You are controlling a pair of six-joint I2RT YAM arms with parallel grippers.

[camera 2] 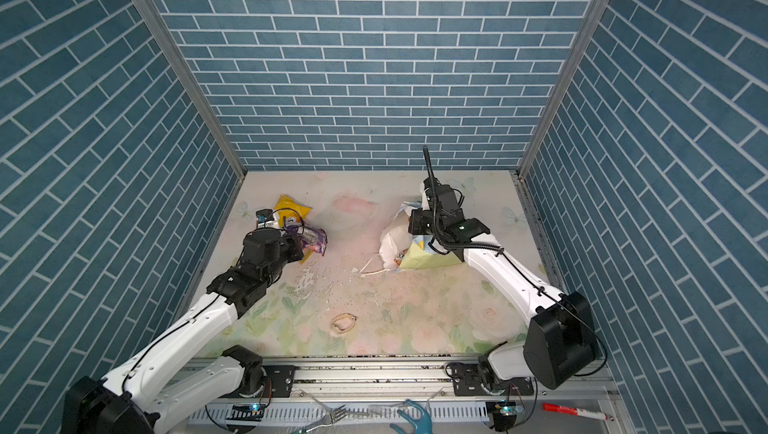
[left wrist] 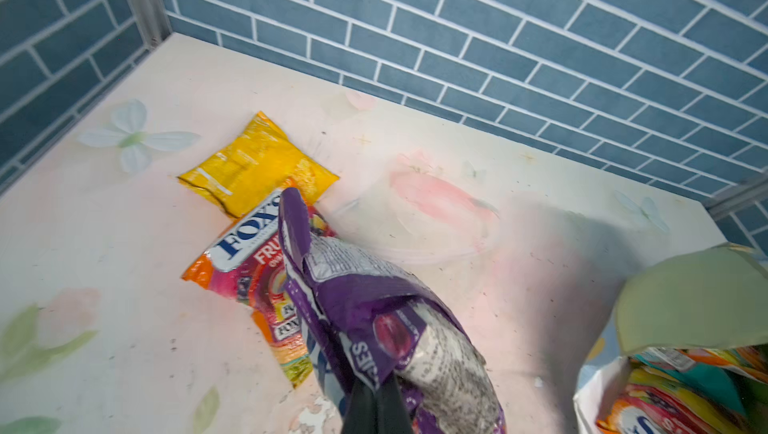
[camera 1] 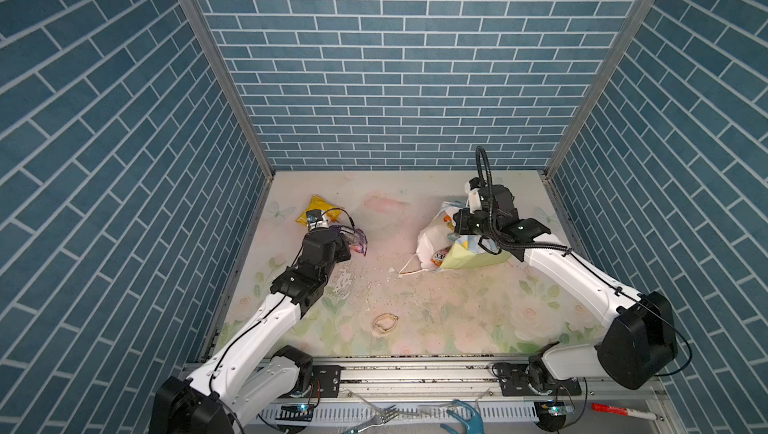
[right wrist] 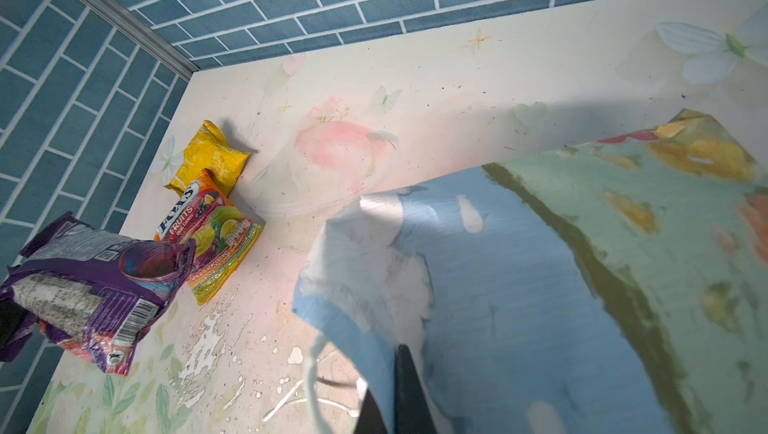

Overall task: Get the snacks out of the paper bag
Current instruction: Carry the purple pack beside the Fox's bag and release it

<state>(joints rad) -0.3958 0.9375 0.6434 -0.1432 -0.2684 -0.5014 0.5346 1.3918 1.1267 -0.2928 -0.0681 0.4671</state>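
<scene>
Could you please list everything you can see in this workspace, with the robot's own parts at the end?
yellow packet: one, yellow, far left of the table.
FOX'S packet: one, orange and pink, touching the yellow packet.
purple packet: one, purple, held above the FOX'S packet.
paper bag: one, blue and green, white inside, right of the table.
bagged snacks: several, orange, yellow, teal, in the bag's mouth.
tan loop: one, tan, front middle.
fork: one, silver, front ledge.
teal item: one, teal, front ledge.
marker: one, red, front ledge.
table: one, pale floral.
left claw: shut on the purple packet.
right claw: shut on the paper bag's rim.
</scene>
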